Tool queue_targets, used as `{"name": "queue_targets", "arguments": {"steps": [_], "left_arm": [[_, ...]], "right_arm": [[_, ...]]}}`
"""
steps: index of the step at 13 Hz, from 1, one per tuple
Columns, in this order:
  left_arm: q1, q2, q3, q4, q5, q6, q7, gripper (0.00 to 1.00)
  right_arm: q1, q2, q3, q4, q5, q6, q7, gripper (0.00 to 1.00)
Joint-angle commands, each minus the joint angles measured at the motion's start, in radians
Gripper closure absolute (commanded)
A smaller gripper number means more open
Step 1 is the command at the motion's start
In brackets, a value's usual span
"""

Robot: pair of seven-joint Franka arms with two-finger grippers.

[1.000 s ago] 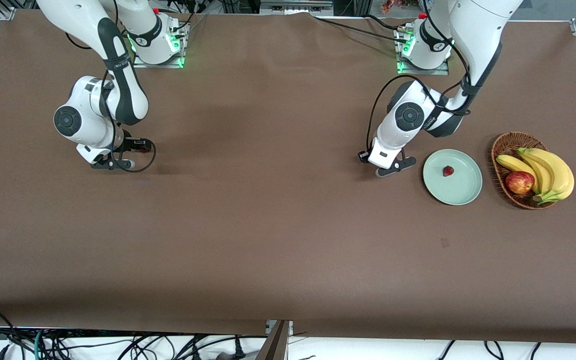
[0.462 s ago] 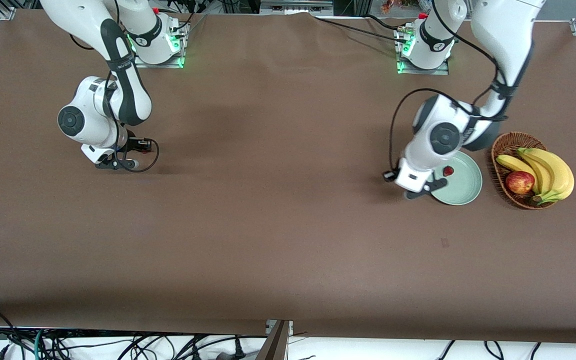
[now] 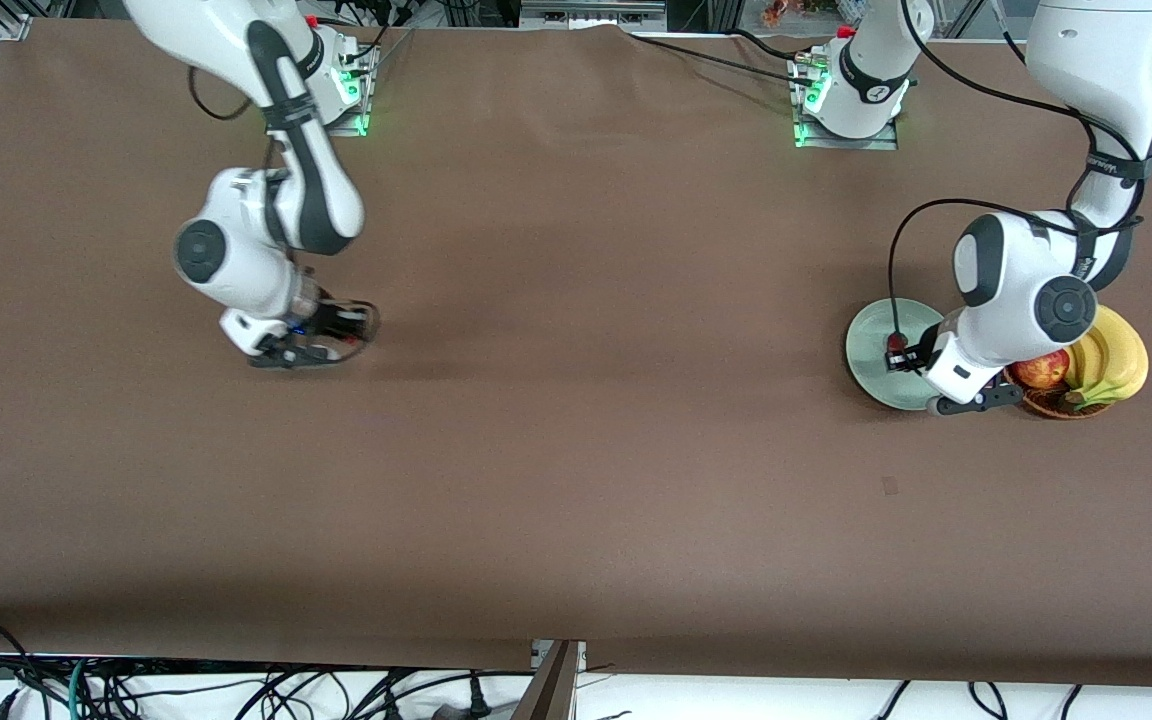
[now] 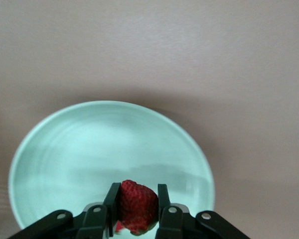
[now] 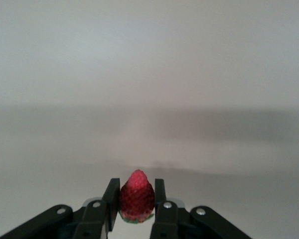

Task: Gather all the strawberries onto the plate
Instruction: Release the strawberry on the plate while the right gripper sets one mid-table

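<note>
The pale mint-green plate [image 3: 866,350] lies near the left arm's end of the table and fills the lower left of the left wrist view [image 4: 89,149]. My left gripper [image 3: 898,352] is low over the plate's middle, shut on a red strawberry [image 4: 137,204]. A sliver of red shows just under that berry; the strawberry that lay on the plate is otherwise hidden. My right gripper [image 3: 361,322] is low over bare table near the right arm's end, shut on a second strawberry [image 5: 137,201] whose green top points toward the hand.
A brown wicker basket [image 3: 1046,405] with bananas [image 3: 1121,360] and a red-yellow apple [image 3: 1041,368] stands beside the plate, toward the left arm's end. The left arm's wrist hangs over it. Brown cloth covers the table between the two grippers.
My left gripper swung from the table beside the plate to over the plate; its wrist now covers part of the basket. My right gripper moved toward the table's middle and nearer the front camera.
</note>
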Motion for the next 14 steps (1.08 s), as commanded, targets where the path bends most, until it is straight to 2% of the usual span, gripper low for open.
{"name": "queue_targets", "arguments": {"steps": [1, 2, 3, 4, 5, 6, 7, 8, 9, 11, 13, 14], "left_arm": [[-0.009, 0.031, 0.021, 0.004, -0.032, 0.001, 0.093, 0.85], [-0.009, 0.033, 0.022, 0.003, -0.032, 0.002, 0.096, 0.83], [-0.009, 0.038, 0.024, 0.003, -0.032, 0.001, 0.099, 0.74], [-0.009, 0.041, 0.027, 0.004, -0.032, 0.001, 0.12, 0.59], [-0.009, 0.042, 0.035, 0.004, -0.032, -0.002, 0.157, 0.35], [-0.01, 0.038, 0.051, 0.012, -0.032, -0.01, 0.166, 0.0], [-0.012, 0.031, 0.052, 0.029, -0.032, -0.03, 0.162, 0.0], [-0.013, 0.022, 0.052, 0.065, -0.032, -0.077, 0.162, 0.0], [-0.018, 0.016, 0.05, 0.107, -0.032, -0.135, 0.154, 0.0], [-0.024, -0.007, 0.044, 0.141, -0.032, -0.189, 0.124, 0.0], [-0.026, -0.012, 0.007, 0.139, -0.034, -0.186, 0.081, 0.0], [-0.026, -0.012, -0.005, 0.139, -0.034, -0.182, 0.043, 0.0]], "right_arm": [[0.004, 0.259, 0.149, 0.386, 0.102, -0.02, 0.261, 0.97], [0.009, 0.331, 0.204, 0.507, 0.116, -0.015, 0.393, 0.97], [0.024, 0.4, 0.234, 0.619, 0.107, -0.012, 0.534, 0.94], [0.054, 0.472, 0.24, 0.739, 0.104, -0.004, 0.663, 0.94], [0.097, 0.532, 0.24, 0.84, 0.104, 0.009, 0.775, 0.92], [0.13, 0.575, 0.24, 0.904, 0.104, 0.049, 0.884, 0.85], [0.168, 0.606, 0.242, 0.936, 0.105, 0.128, 0.958, 0.79], [0.2, 0.622, 0.243, 0.943, 0.108, 0.21, 1.007, 0.52], [0.228, 0.626, 0.243, 0.94, 0.105, 0.267, 1.05, 0.01], [0.246, 0.605, 0.231, 0.935, 0.101, 0.283, 1.063, 0.0], [0.222, 0.571, 0.187, 0.938, 0.087, 0.144, 1.049, 0.0], [0.222, 0.541, 0.133, 0.94, 0.063, 0.04, 1.043, 0.0]]}}
